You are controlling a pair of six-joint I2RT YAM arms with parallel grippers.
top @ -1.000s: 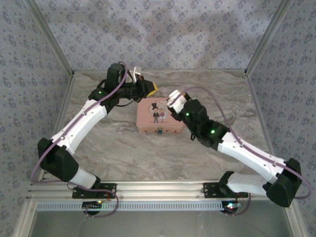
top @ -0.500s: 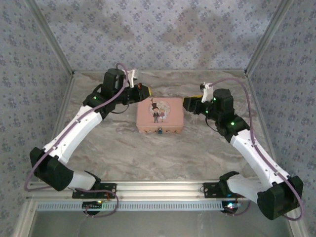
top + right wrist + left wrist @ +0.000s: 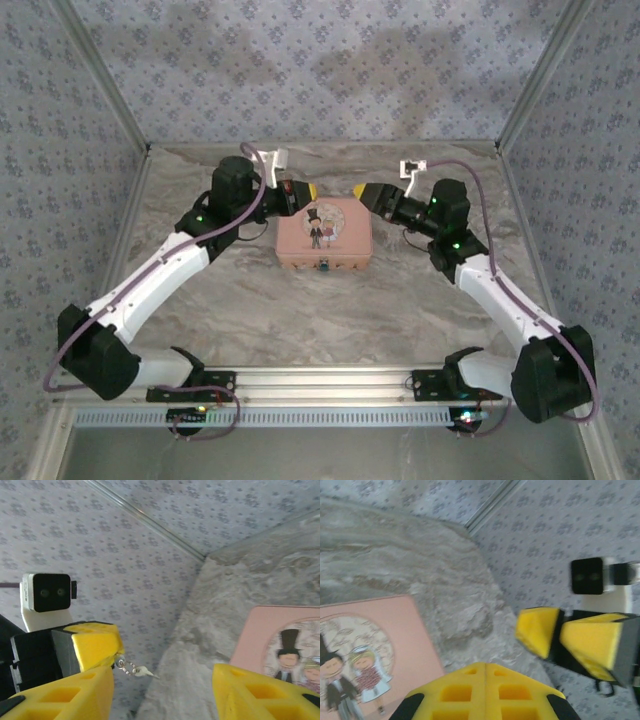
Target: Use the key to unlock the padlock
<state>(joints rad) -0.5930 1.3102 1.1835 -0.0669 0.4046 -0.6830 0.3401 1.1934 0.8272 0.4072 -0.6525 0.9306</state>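
From above, the left gripper [image 3: 311, 188] hangs over the far-left corner of the pink tin [image 3: 325, 228]. The right gripper [image 3: 360, 190] faces it from the far-right corner, and the two yellow tips are near each other but apart. The tin lies flat in the middle of the marbled table [image 3: 250, 300], and the padlock [image 3: 325, 265] sits at the middle of its near edge, a small bluish-grey spot well away from both tips. In the left wrist view, the left gripper [image 3: 485, 680] has its yellow fingers pressed together along one seam. The tin's lid [image 3: 380, 630] lies just below and to the left, and the right gripper [image 3: 559, 637] stands opposite with a dark gap between its two pads. In the right wrist view, the right gripper [image 3: 162, 685] is spread wide, one yellow finger at each lower corner and nothing between them. Opposite it, the left gripper [image 3: 105, 647] pinches the key [image 3: 146, 670] by its short bead chain [image 3: 127, 667]. The pale sliver dangles in the air just beside that fingertip, between the two grippers and off the tin's corner.
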